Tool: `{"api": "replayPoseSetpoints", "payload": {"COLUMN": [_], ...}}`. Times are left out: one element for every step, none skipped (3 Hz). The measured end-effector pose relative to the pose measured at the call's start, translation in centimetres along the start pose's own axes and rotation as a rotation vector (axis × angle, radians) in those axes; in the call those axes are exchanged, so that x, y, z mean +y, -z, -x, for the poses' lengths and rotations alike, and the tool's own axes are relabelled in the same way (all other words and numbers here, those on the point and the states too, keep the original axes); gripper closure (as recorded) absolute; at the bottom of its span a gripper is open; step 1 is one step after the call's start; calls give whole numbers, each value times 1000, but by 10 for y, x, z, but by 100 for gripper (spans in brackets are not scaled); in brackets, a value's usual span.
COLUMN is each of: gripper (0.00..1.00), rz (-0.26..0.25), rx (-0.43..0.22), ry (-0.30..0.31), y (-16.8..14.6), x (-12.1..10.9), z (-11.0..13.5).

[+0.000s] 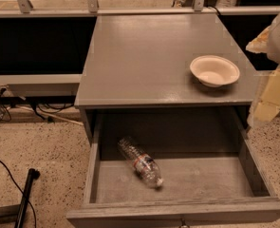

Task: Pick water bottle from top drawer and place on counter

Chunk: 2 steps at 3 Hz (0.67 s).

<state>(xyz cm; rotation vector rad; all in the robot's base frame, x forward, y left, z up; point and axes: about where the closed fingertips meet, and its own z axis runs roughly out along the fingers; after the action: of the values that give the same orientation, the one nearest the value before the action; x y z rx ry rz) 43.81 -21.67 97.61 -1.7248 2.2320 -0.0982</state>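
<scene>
The water bottle (140, 162) lies on its side on the floor of the open top drawer (201, 179), left of centre, with its white cap pointing toward the front right. The grey counter (149, 61) is above the drawer. My gripper (266, 103) hangs at the far right edge of the view, beside the counter's right end and above the drawer's right wall. It is well away from the bottle and holds nothing that I can see.
A cream bowl (214, 71) stands on the counter near its right front corner, close to my arm. A metal rail (130, 8) runs behind the counter. Cables (16, 110) and a black pole (25, 194) lie on the speckled floor to the left.
</scene>
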Motion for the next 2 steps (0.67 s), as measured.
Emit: {"api": "replayPoseSetpoints", "payload": {"gripper": [0, 0], "rz": [0, 18], "rx": [0, -87], "ry": [0, -45], "y": [0, -18], "x": [0, 4], "z": [0, 4]}}
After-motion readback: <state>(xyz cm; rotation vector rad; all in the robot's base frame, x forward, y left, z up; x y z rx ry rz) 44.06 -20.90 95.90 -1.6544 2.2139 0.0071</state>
